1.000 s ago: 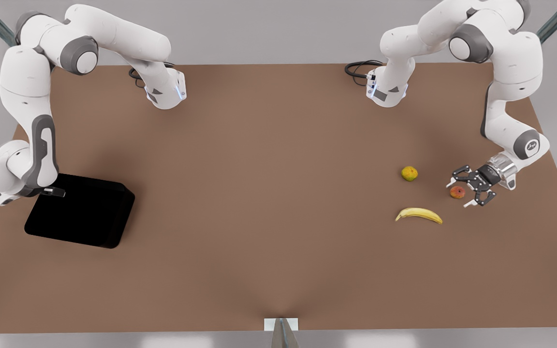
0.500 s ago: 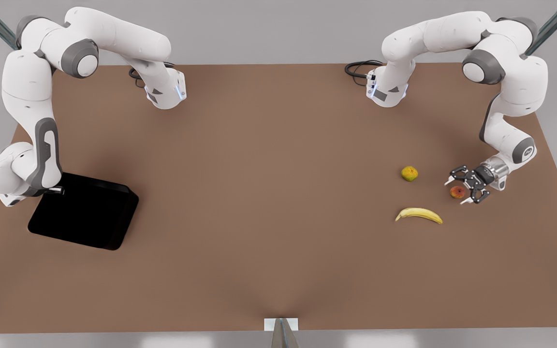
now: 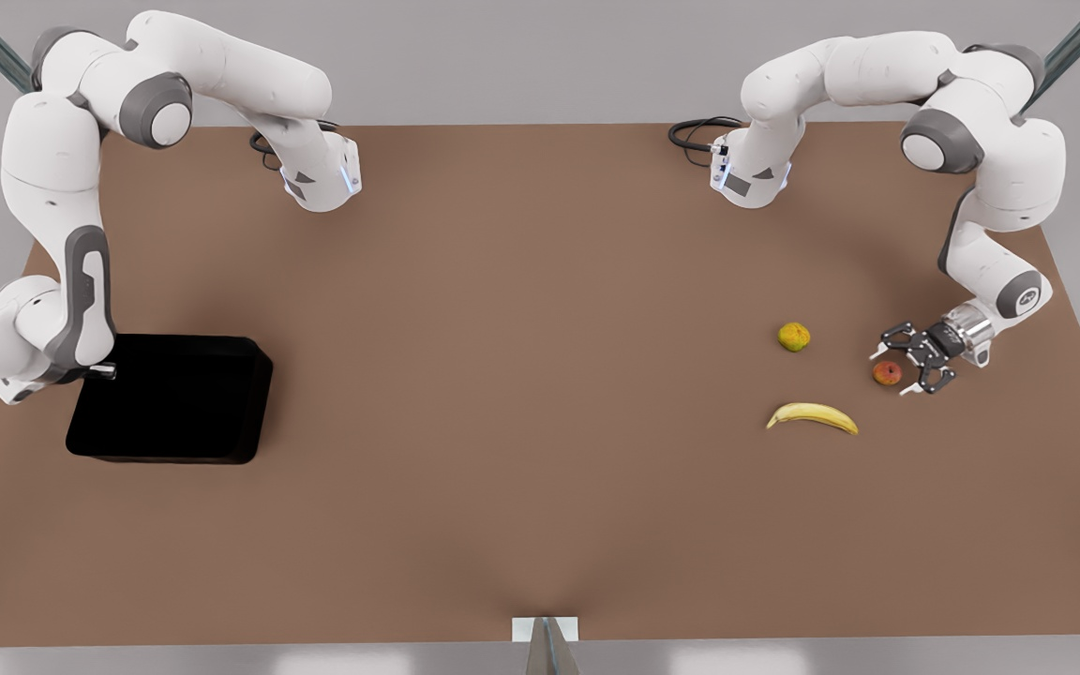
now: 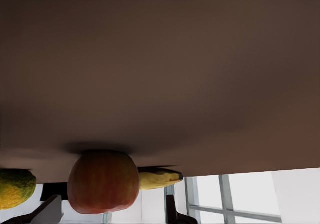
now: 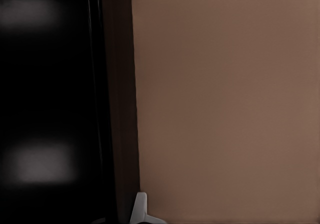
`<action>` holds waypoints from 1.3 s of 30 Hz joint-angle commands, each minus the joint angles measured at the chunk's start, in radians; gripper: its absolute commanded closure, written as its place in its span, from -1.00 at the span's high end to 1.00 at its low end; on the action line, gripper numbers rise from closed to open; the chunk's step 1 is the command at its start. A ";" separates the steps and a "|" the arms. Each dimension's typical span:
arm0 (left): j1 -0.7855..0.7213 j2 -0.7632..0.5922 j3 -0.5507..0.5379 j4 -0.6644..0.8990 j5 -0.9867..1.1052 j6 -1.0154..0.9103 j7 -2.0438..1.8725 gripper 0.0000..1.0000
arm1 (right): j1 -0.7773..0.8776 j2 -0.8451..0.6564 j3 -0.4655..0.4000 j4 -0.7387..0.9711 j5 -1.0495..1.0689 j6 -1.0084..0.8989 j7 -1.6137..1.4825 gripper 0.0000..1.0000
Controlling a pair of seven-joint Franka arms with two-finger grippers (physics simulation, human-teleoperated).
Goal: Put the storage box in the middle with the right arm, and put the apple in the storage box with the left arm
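Front view: right gripper (image 3: 101, 371) grips the storage box (image 3: 174, 398) rim at the table's (image 3: 540, 375) edge; left gripper (image 3: 906, 371), fingers apart, straddles the apple (image 3: 887, 373), ready to close.

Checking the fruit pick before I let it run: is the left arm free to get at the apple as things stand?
Probably yes. The left gripper is open and already straddles the apple, one of its fingers on each side. The banana and the yellow-green fruit lie apart from it, so nothing blocks the approach.
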 commanded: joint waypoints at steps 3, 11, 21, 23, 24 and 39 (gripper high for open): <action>-0.001 0.009 -0.002 -0.002 0.007 0.000 0.003 1.00 | 0.041 -0.053 0.002 0.003 0.000 -0.064 0.002 -0.57; 0.017 0.028 -0.022 0.004 0.003 0.019 0.012 1.00 | 0.659 -0.108 -0.067 0.167 0.076 -0.297 0.247 -0.57; 0.025 0.028 -0.023 0.002 -0.003 0.019 0.022 -0.06 | 0.964 0.105 0.095 0.385 0.298 -0.196 0.887 -0.57; 0.023 0.011 -0.025 0.004 -0.003 0.009 0.002 -0.06 | 0.984 0.136 0.107 0.388 0.335 -0.155 0.884 -0.57; 0.025 0.000 -0.025 0.004 -0.003 0.006 -0.018 -0.06 | 0.986 0.143 0.129 0.386 0.335 -0.135 0.885 -0.57; -0.334 -0.294 -0.511 0.206 0.516 0.538 -0.960 -0.04 | 0.774 -0.148 0.137 0.373 0.140 -0.495 0.743 1.00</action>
